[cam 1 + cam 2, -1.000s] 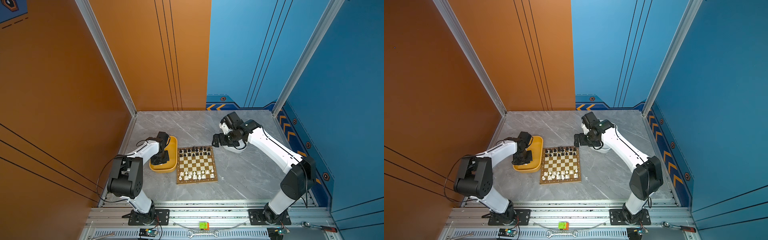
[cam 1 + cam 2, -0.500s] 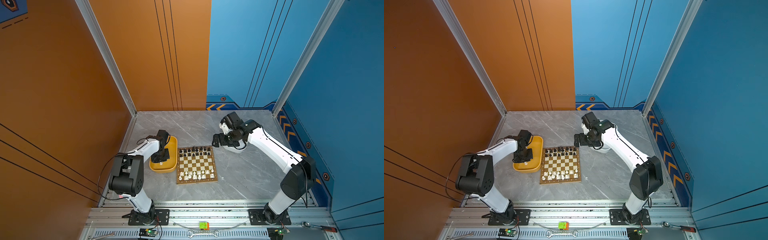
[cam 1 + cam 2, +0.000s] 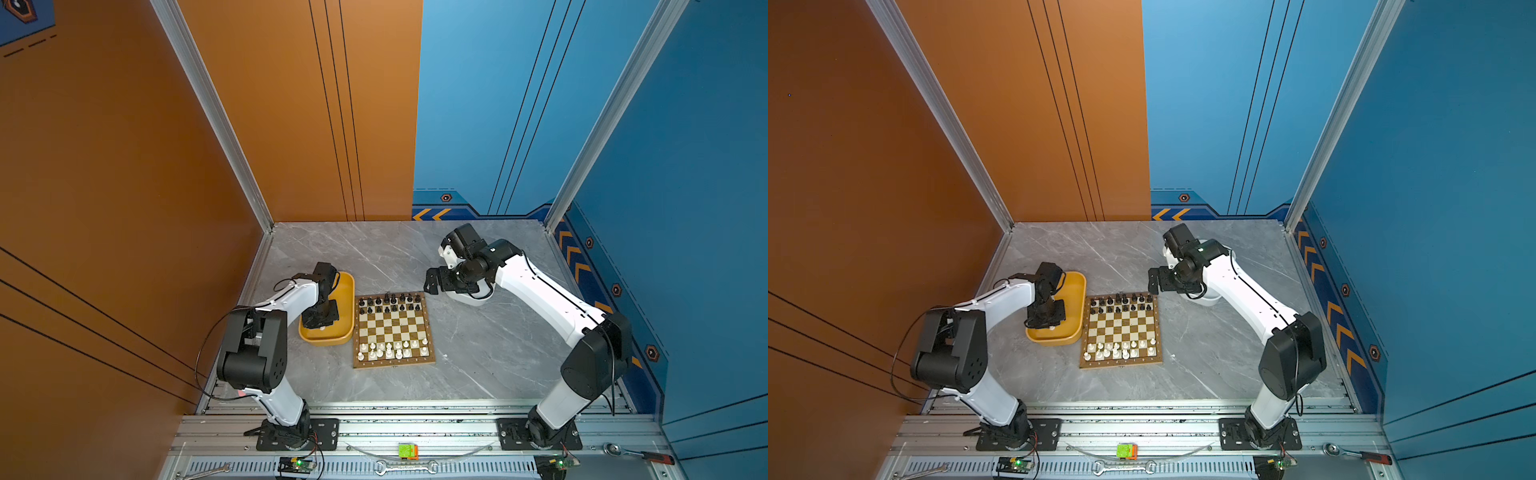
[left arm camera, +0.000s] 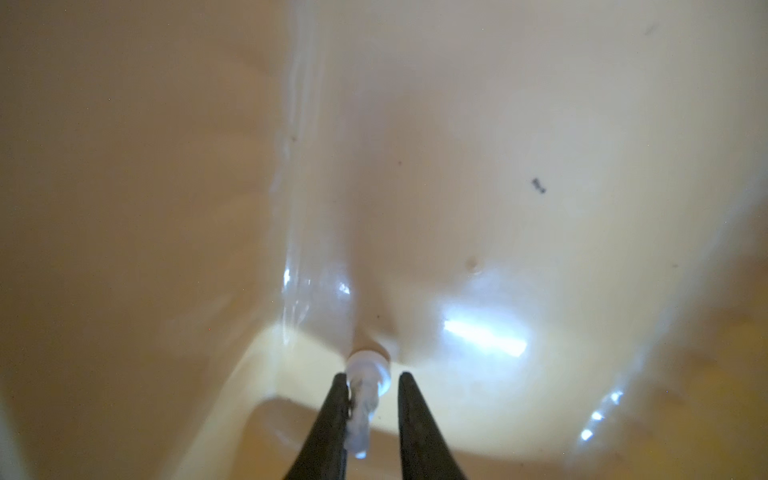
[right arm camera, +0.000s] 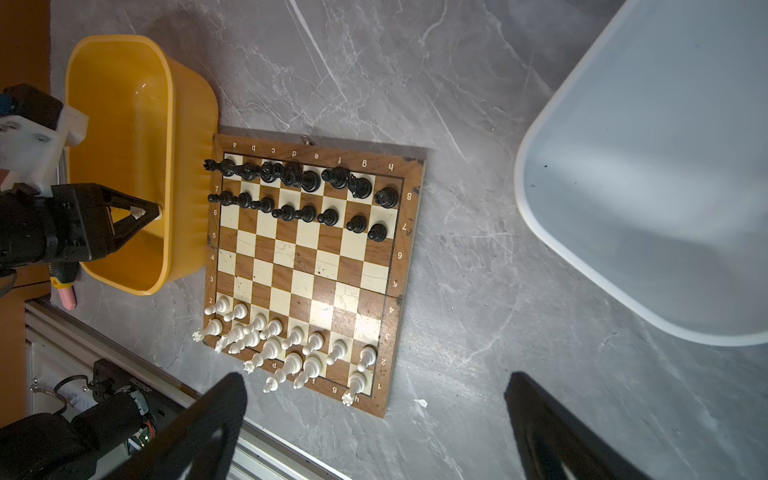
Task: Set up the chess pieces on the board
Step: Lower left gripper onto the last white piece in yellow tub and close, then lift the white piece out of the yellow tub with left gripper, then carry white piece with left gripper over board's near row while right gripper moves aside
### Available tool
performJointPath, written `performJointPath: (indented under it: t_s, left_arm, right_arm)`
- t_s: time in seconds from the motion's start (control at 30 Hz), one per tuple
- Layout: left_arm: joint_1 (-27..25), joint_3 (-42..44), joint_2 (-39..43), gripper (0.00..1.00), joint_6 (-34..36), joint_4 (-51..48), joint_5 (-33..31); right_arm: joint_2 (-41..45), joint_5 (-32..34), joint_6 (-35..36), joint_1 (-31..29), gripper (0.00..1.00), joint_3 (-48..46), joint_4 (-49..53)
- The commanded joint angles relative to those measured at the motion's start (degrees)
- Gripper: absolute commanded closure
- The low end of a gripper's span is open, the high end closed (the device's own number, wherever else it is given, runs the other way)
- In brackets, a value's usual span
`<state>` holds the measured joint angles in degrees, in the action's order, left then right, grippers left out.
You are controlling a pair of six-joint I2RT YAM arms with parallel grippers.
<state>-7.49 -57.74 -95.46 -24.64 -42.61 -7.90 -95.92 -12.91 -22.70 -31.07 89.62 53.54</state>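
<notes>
The left jaws are down inside the yellow tub (image 3: 352, 307), which sits against the board (image 3: 392, 328) on its a-file side. They stand narrowly parted around a white piece (image 4: 368, 368): one finger (image 4: 337, 399) touches it and the other shows a thin gap, so nothing is clamped yet. The piece is thin and glossy and sits close to the tub wall. A grip off its middle could tip it or let it slip during a lift, and the high rim could catch it. The white ranks on the board are crowded, so a low approach may knock neighbours, while the middle ranks are bare. The right jaws, fully spread and empty, hang off the board's far h corner near the white tub (image 5: 623, 187), well apart from that path.
</notes>
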Motion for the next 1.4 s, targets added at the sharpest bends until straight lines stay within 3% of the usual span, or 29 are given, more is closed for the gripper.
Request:
performJointPath:
  t_s: [0.0,0.17,0.43,0.57,0.9,1.07,1.37]
  left_arm:
    - [0.51,1.18,0.97,0.79,0.10,-0.75,0.96]
    - [0.52,1.13,1.35,0.88,0.21,-0.68,0.72]
    - [0.52,0.11,1.94,0.89,0.93,-0.80,0.42]
    - [0.33,-0.13,2.19,1.00,1.00,-0.79,1.04]
    - [-1.75,-3.80,5.32,1.00,0.87,-3.91,1.75]
    - [-5.27,-6.26,8.95,1.00,-0.78,-7.60,1.64]
    - [-17.32,-7.57,16.94,1.00,-8.71,-13.38,-1.16]
  right_arm:
    - [-0.84,0.68,0.11,-0.17,0.00,1.10,2.03]
    - [-0.09,1.19,0.11,-0.55,0.00,0.75,2.16]
    - [1.84,2.08,-0.15,-0.83,0.00,-1.07,2.14]
    - [3.12,2.62,-0.39,-0.96,0.00,-1.99,2.01]
    - [4.12,3.06,-0.50,-1.57,0.00,-2.00,2.06]
    - [5.35,3.19,-0.51,-2.43,0.00,-2.83,2.01]
    - [14.28,3.65,-1.80,-4.02,0.00,-11.02,2.13]
